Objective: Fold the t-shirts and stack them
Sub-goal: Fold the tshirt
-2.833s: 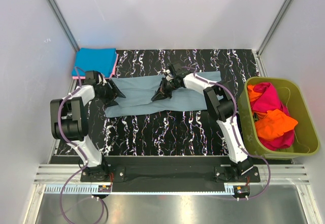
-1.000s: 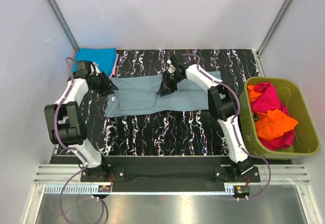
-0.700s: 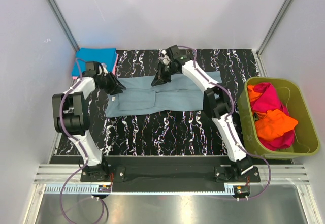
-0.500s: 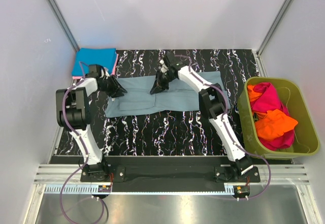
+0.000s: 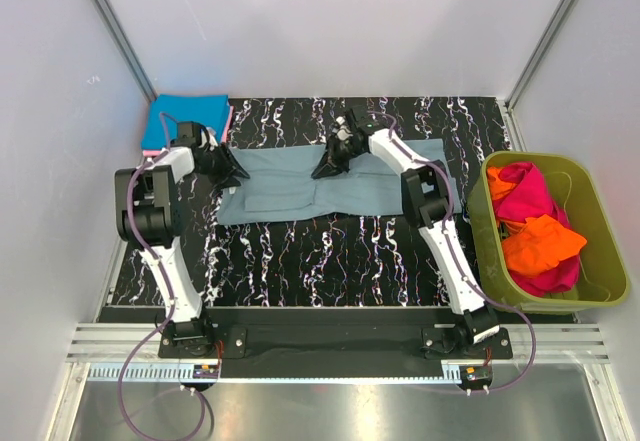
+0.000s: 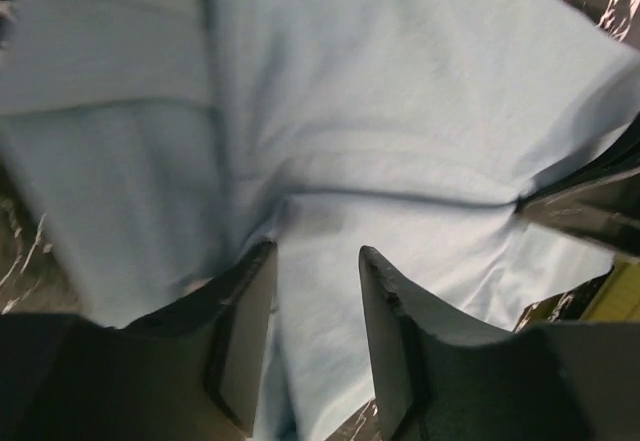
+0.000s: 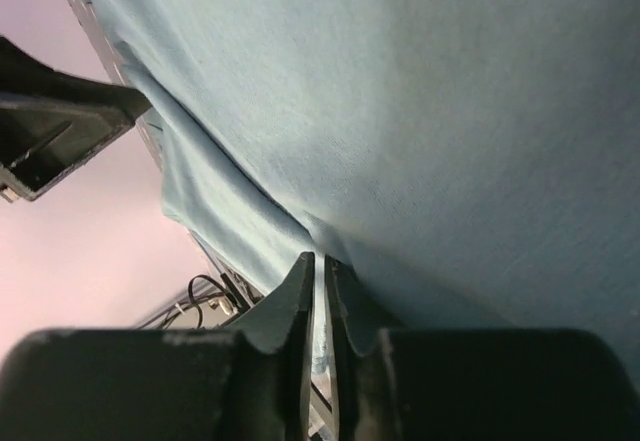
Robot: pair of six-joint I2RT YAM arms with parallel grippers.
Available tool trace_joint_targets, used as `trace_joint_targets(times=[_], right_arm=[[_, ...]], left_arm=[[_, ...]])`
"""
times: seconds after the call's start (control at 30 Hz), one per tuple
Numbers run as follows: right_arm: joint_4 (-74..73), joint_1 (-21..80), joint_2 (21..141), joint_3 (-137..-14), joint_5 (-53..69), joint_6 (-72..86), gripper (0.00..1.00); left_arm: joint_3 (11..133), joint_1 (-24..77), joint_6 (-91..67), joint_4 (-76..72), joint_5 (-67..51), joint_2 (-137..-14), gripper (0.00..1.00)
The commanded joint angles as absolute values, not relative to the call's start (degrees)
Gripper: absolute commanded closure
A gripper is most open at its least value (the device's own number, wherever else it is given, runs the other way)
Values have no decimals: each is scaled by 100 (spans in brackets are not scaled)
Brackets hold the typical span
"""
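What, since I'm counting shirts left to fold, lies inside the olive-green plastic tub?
Inside the olive-green plastic tub lie a crumpled magenta cloth shirt and a crumpled orange cloth shirt, heaped together. Whatever lies beneath them is covered, so the count is uncertain.
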State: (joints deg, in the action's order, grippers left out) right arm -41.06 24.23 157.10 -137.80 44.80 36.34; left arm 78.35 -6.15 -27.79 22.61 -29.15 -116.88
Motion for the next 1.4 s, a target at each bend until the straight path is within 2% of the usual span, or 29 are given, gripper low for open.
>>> trace_joint_targets(times=[0.0,0.1,0.2,0.43,0.67,0.83,1.03,1.2,1.37], right_arm=[[-4228,2303,15531,-13765,4464,3366,84],[-4280,2303,15109,-13588,4605,3366,76],[-4368,2303,14766,-13535,4544,3401,73],[-4386,2469,14581,-13650,4658,3577,72],[-4368,2821,14520,-12774,4808,3226,74],[-4289,2707,14054,-11744,4562,2778,74],[-4245,2566,13422,-11031,4447,2628,72],[-4044,2584,12921,-10680,4596,2890,68],[-3735,2566,12727,-10100,4693,2927,67]], left_arm=[[7946,-615,-2513,2399,-2751,-10926,55],[7797,-502,-2697,2513,-2891,-10311,54],[7612,-239,-2908,2470,-2988,-10011,55],[6427,185,-3568,1363,-3129,-10160,62],[6231,106,-2857,1573,-2479,-10670,65],[6626,62,-2268,2152,-2189,-10740,63],[6785,53,-2478,2434,-2338,-9898,56],[6399,105,-2997,2304,-2540,-9265,54],[5627,79,-3155,1987,-2489,-9360,55]])
